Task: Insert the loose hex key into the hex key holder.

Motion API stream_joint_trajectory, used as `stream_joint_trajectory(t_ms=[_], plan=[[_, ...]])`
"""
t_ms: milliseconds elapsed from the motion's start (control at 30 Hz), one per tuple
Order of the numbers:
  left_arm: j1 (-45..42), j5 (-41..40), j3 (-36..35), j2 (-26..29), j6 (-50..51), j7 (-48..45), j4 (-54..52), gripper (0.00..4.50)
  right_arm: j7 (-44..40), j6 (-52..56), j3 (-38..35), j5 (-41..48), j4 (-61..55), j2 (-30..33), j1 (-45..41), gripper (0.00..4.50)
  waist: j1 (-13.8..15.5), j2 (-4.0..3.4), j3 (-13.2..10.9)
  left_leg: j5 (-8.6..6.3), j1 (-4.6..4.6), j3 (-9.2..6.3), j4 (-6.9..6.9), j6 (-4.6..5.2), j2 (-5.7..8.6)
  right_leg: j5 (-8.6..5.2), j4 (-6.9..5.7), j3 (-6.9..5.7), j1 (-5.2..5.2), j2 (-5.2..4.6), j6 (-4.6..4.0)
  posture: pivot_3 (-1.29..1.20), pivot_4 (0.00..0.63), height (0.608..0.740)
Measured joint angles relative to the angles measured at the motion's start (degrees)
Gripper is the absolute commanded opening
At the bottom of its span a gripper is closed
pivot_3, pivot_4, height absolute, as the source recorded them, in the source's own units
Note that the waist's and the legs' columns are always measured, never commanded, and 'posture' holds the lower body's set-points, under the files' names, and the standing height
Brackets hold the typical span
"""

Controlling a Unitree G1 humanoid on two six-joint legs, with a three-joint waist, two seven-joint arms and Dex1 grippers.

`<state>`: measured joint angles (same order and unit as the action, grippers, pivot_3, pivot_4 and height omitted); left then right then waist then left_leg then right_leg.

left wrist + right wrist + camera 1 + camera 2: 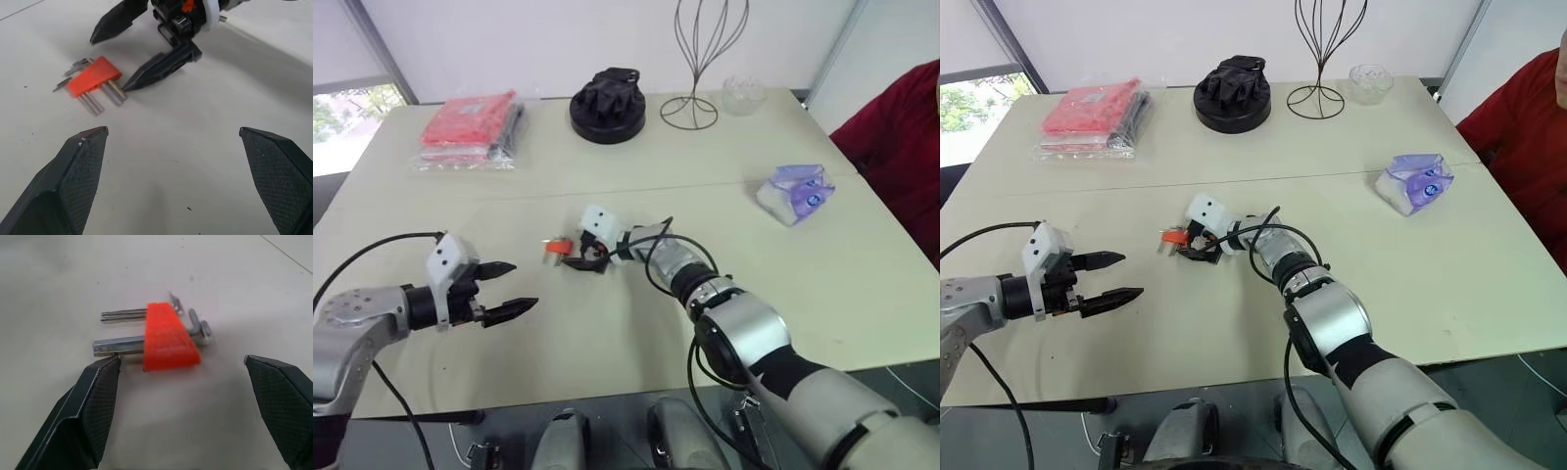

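Orange plastic hex key holder, thin metal keys poking from both sides, lies flat mid-way across the pale surface. Right claw sits just beside it, black fingers spread wide, one fingertip close against the thickest key. Left claw hovers apart, also spread wide, gripping nothing.

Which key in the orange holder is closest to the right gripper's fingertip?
The thickest key in the hex key holder: its end lies right beside one finger of the open right gripper. The thinner keys lie farther off.
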<state>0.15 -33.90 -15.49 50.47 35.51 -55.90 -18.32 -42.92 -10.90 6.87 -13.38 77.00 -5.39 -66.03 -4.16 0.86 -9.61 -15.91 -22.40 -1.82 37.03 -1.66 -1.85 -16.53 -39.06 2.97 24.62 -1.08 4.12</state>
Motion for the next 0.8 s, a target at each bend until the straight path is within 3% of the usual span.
stream_joint_trajectory(t_ms=[33,133,300,600,800], plan=[[0.2,-0.1,0.0,0.0,0.0,0.2,-0.1,4.48,0.1,0.0,0.0,0.0,0.0,-0.1,0.0,4.19,0.0,0.0,0.0,0.0,0.0,0.0,0.0,0.0,0.0,0.0,0.0,0.0,0.0,0.0,0.0,0.0,0.15,0.74],[1.0,-0.4,-0.1,-0.2,0.0,0.9,-0.7,4.5,0.4,0.1,0.1,-0.1,0.0,-0.5,0.0,3.32,0.0,0.0,0.0,0.0,0.0,0.0,-0.01,0.0,-0.01,0.0,0.0,0.0,0.0,0.0,0.0,0.0,0.15,0.74],[2.1,-0.5,-1.1,-0.7,0.0,1.5,-1.1,4.5,0.6,0.0,0.4,-0.6,0.2,-1.1,0.1,0.97,0.0,0.0,0.0,0.0,0.01,0.0,-0.01,0.0,0.0,0.0,0.0,0.0,0.0,-0.03,0.0,0.0,0.15,0.74],[-0.7,-1.0,-0.9,-1.3,0.2,1.7,-0.5,4.5,3.1,-5.3,3.9,-3.8,0.1,0.7,-0.3,0.99,0.3,-0.02,0.0,0.01,0.0,-0.01,0.0,-0.02,0.06,0.0,0.01,-0.01,-0.03,-0.04,0.0,0.0,0.15,0.74],[-15.3,-8.3,-2.2,-2.9,5.0,-0.1,10.6,4.5,10.6,-23.0,13.9,-14.9,-7.4,14.5,-6.5,0.99,0.5,0.05,-0.1,0.13,-0.09,0.01,0.01,-0.24,0.22,0.0,0.02,-0.09,0.01,-0.01,0.01,0.0,0.15,0.74]])
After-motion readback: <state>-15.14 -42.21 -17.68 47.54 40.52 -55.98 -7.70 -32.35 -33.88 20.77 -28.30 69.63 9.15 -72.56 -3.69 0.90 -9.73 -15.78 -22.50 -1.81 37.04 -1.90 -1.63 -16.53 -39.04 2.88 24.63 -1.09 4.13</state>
